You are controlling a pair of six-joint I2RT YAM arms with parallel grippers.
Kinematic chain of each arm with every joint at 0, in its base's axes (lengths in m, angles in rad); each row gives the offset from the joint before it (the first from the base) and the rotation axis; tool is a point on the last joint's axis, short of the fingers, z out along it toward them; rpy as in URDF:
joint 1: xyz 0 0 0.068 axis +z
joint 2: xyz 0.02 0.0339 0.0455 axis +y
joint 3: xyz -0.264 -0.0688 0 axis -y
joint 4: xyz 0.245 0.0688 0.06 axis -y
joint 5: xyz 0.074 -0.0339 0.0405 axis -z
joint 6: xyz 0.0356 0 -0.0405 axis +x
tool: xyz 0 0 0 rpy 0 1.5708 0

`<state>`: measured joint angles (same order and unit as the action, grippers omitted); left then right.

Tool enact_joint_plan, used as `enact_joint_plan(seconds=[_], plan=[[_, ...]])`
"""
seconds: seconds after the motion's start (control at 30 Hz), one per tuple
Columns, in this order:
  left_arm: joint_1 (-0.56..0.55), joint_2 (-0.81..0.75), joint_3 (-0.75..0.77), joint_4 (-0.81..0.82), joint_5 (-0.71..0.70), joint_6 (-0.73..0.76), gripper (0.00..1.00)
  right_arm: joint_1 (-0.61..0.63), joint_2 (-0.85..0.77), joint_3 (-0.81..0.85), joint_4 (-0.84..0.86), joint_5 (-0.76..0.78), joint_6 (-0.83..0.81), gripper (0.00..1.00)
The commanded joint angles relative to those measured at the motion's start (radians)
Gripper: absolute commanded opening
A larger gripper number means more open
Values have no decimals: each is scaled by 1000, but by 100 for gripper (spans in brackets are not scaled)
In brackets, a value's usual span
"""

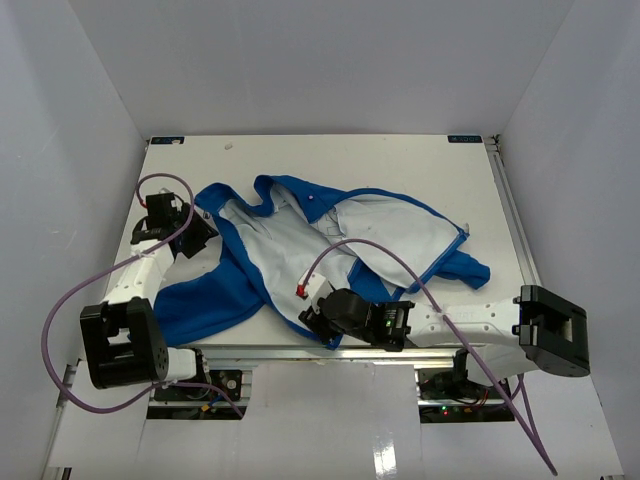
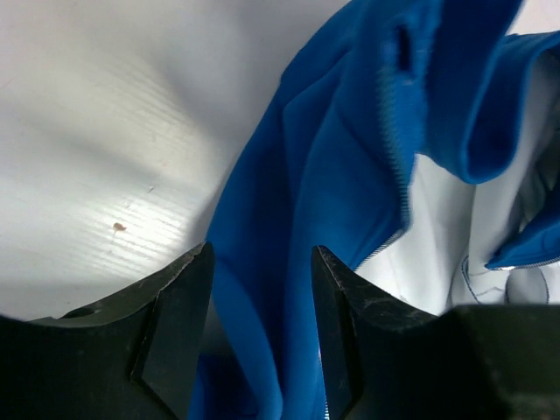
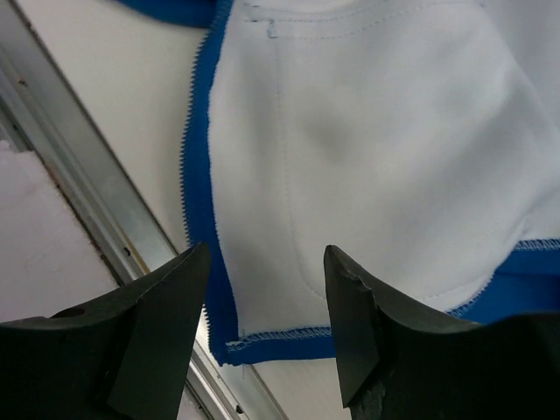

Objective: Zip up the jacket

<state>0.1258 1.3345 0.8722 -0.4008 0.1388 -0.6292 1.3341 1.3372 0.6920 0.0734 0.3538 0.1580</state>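
Note:
The bright-blue jacket lies open on the table, its pale lining facing up. My left gripper is at the jacket's left edge. In the left wrist view the gripper is open, with a fold of blue fabric between the fingers and a zipper strip beyond. My right gripper is at the jacket's near hem. In the right wrist view the gripper is open and empty, just over the lower corner of a lining-side front panel, whose toothed zipper edge runs up its left side.
The metal front rail of the table runs just beside the hem corner. White enclosure walls stand on three sides. Purple cables loop over the jacket and beside the left arm. Bare tabletop lies behind the jacket.

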Motion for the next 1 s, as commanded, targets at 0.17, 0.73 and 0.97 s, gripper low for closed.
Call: enact_joint_plan(seconds=[0.17, 0.73, 0.97], plan=[[24, -135, -33, -53, 126, 39, 58, 68, 161, 66, 91, 1, -94, 63], [24, -146, -217, 22, 375, 63, 34, 57, 249, 32, 177, 36, -77, 62], [24, -149, -222, 51, 248, 65, 0, 24, 276, 48, 166, 106, -41, 46]])
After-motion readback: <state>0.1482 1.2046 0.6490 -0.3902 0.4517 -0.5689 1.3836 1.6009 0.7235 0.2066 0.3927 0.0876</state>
